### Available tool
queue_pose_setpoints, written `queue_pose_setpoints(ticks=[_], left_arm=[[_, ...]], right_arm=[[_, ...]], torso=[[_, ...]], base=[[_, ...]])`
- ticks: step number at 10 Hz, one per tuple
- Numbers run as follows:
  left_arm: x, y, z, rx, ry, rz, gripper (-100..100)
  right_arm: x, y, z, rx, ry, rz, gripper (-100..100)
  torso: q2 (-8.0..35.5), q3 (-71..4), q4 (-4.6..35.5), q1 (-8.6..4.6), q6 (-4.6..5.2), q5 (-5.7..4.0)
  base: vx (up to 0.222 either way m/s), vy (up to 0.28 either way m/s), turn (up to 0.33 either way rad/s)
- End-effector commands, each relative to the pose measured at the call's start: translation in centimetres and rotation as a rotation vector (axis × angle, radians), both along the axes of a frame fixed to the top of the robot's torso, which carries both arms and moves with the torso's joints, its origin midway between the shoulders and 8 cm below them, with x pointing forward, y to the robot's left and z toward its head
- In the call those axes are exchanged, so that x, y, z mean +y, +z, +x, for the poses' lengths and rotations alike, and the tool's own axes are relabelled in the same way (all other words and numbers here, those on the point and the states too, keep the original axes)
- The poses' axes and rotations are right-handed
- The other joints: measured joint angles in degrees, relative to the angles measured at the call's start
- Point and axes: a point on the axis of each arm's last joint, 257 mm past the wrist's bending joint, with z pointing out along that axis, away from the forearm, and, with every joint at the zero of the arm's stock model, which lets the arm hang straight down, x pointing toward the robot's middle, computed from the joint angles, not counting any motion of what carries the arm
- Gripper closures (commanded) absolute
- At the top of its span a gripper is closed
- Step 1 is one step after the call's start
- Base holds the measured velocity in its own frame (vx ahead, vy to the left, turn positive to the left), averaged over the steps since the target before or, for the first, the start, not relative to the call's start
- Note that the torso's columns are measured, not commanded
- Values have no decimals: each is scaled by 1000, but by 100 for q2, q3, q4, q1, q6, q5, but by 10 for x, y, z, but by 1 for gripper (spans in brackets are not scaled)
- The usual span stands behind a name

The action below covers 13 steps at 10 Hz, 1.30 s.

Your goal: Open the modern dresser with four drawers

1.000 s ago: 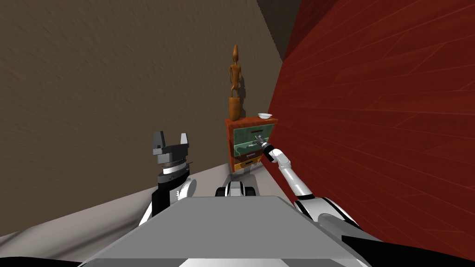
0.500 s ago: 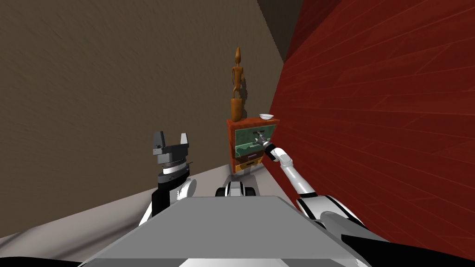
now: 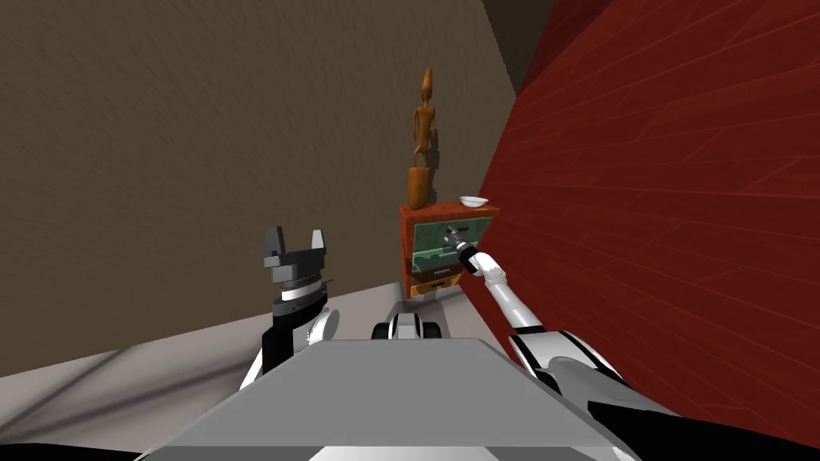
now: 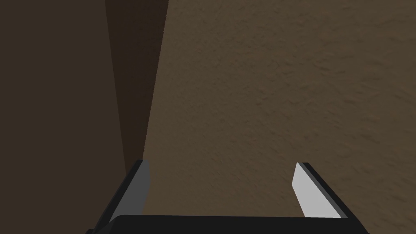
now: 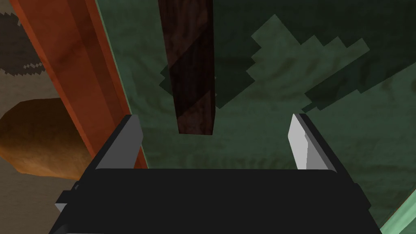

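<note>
Red-orange dresser (image 3: 424, 240) right of centre in head view, by the red wall (image 3: 657, 200).
Right gripper (image 5: 215, 134) gapes at a green drawer (image 5: 264, 134), dark handle (image 5: 191, 81) between its fingers (image 5: 298, 142), ungripped; left gripper (image 3: 295, 240) spread wide, holding nothing.

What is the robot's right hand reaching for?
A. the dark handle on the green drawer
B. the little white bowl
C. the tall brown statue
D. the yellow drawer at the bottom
A: in the right wrist view, the right gripper has its fingers open on either side of the end of the dark handle, which is on the green drawer front of the dresser.
</note>
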Motion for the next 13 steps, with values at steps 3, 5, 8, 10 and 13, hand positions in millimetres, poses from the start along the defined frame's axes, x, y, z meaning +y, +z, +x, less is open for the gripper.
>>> queue_pose_setpoints(ticks=[3,5,8,10,13], left_arm=[[0,0,0,0,0,0,0],[0,0,0,0,0,0,0],[0,0,0,0,0,0,0],[0,0,0,0,0,0,0],[0,0,0,0,0,0,0]], right_arm=[[-24,6,9,-1,-60,1,-100],[-7,3,2,-1,-17,-1,100],[20,-1,-11,-1,49,1,100],[22,0,-13,-1,53,-1,100],[2,5,-4,0,20,-6,-100]], torso=[[-39,-25,-12,15,-1,4],[-45,-28,-14,14,6,5],[-26,-18,-8,14,-4,5],[-17,-11,-6,5,-1,1],[-24,-17,-9,1,-1,-2]], base=[[-48,-22,140],[44,19,-273],[70,38,-206],[37,21,-127],[26,-44,84]])
